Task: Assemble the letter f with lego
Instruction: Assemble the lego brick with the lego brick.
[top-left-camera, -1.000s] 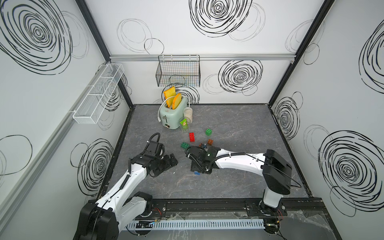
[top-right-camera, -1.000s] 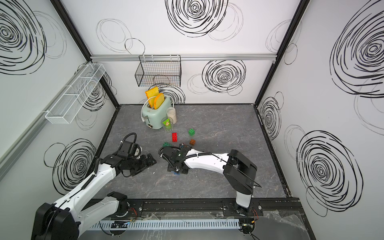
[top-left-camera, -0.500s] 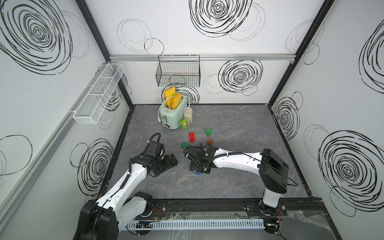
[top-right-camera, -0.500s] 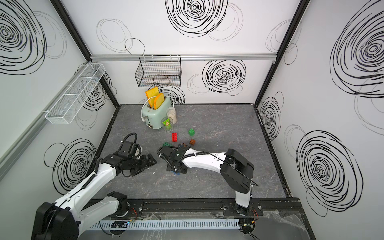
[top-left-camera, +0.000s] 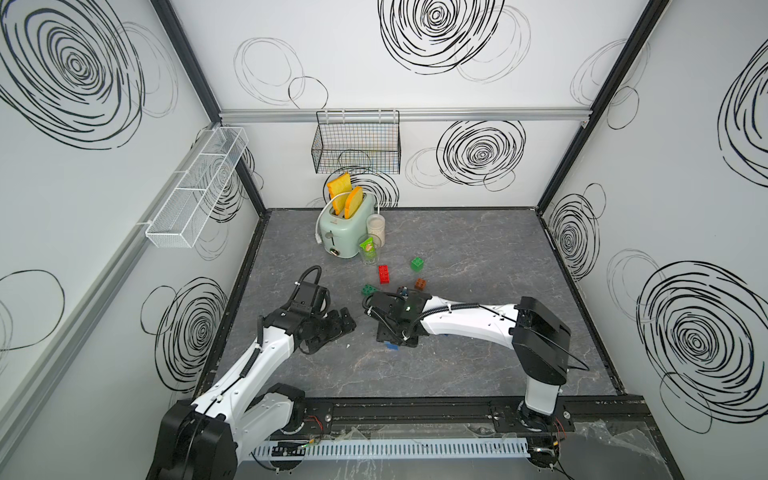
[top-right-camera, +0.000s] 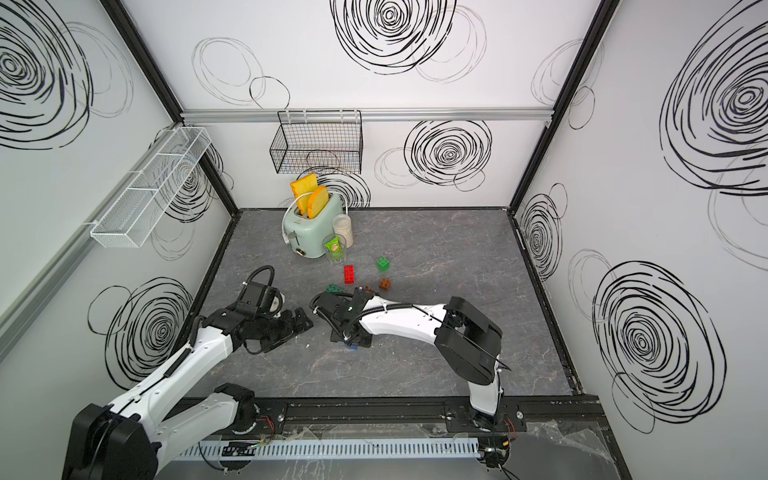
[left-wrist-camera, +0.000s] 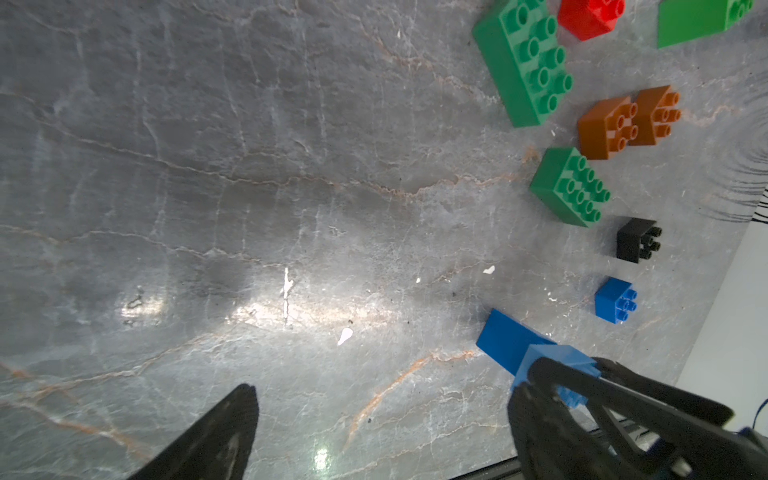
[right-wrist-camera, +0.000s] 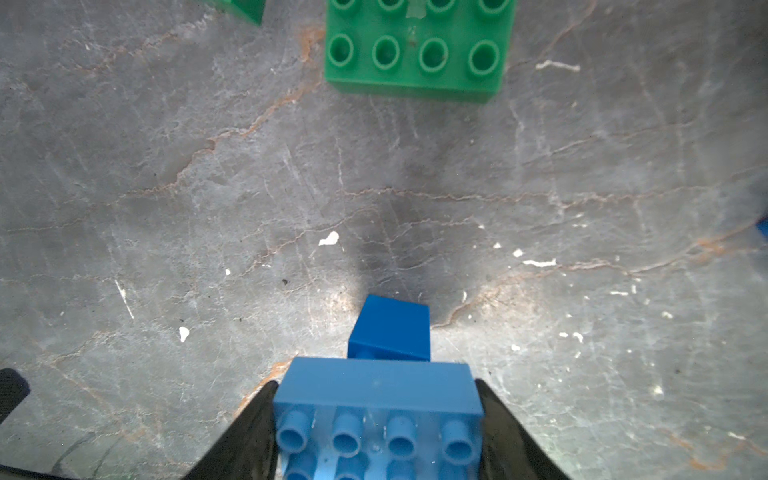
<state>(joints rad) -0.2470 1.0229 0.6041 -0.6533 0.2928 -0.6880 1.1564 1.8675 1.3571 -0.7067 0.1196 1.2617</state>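
My right gripper (right-wrist-camera: 376, 419) is shut on a light blue oblong lego brick (right-wrist-camera: 376, 386), studs facing the camera. That brick sits against a dark blue brick (right-wrist-camera: 390, 328) on the floor. In both top views the right gripper (top-left-camera: 395, 338) points down at mid-floor, with only a blue corner (top-left-camera: 390, 345) showing. My left gripper (left-wrist-camera: 382, 415) is open and empty, just left of it (top-left-camera: 347, 326). Loose lego lies beyond: a long green brick (left-wrist-camera: 525, 62), red (top-left-camera: 384, 274), green (top-left-camera: 417, 263), orange-brown (top-left-camera: 420, 284), black (left-wrist-camera: 636, 241) and small dark blue (left-wrist-camera: 615, 299).
A mint toaster (top-left-camera: 345, 232) with two slices stands at the back, with a glass (top-left-camera: 370, 249) and a jar (top-left-camera: 375, 226) beside it. A black wire basket (top-left-camera: 355, 147) hangs on the back wall. A white rack (top-left-camera: 195, 191) hangs on the left wall.
The right arm's rear link has swung slightly left, and its gripper has also shifted slightly left with the brick. The left arm has not moved.
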